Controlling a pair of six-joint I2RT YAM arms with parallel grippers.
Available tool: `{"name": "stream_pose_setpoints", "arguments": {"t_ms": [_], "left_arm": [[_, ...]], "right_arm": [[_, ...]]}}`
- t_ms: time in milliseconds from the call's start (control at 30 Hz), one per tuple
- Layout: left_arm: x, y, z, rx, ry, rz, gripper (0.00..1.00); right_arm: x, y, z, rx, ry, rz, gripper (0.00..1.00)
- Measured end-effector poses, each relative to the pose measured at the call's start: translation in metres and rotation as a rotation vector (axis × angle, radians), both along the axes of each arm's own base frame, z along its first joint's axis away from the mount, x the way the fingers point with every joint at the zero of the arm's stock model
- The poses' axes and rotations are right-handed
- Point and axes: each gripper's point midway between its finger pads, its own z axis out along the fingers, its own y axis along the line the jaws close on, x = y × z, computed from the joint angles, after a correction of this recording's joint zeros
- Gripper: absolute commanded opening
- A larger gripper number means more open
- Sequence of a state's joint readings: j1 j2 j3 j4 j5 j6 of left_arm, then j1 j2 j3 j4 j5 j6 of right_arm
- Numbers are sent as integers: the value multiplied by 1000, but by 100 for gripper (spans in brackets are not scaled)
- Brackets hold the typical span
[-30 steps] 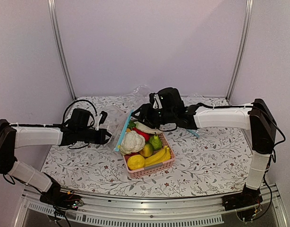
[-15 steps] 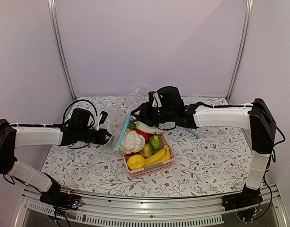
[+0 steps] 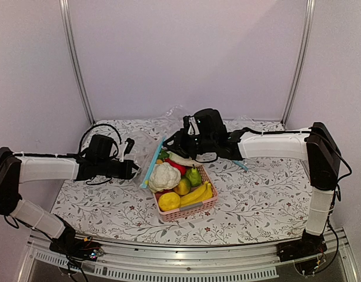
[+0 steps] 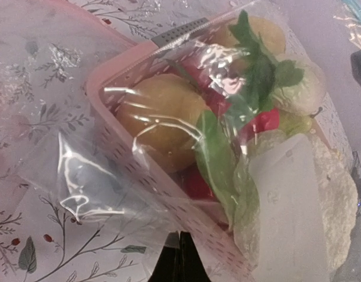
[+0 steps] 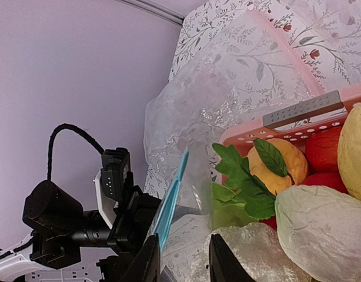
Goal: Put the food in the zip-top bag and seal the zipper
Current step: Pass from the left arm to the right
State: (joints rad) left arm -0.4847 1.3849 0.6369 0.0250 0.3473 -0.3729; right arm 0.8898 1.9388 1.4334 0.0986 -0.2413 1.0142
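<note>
Currently: left gripper clamped shut on bag film. The bag stands against the basket, zipper uppermost. Right gripper part-open over white piece in the basket; grip unconfirmed. Piece looks light, rigid, smooth, so take it across its narrow middle. Film limp, slippery.

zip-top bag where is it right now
In the top view the zip-top bag is left of centre, between the left gripper and the pink basket, beside the cauliflower.
</note>
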Motion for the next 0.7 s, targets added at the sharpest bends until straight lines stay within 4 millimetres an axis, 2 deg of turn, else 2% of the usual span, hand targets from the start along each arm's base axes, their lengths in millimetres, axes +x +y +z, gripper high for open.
{"name": "stream_pose_setpoints", "arguments": {"t_ms": [700], "left_arm": [[-1, -2, -2, 7, 1, -3, 0]], "right_arm": [[2, 5, 3, 9, -3, 8, 24]]}}
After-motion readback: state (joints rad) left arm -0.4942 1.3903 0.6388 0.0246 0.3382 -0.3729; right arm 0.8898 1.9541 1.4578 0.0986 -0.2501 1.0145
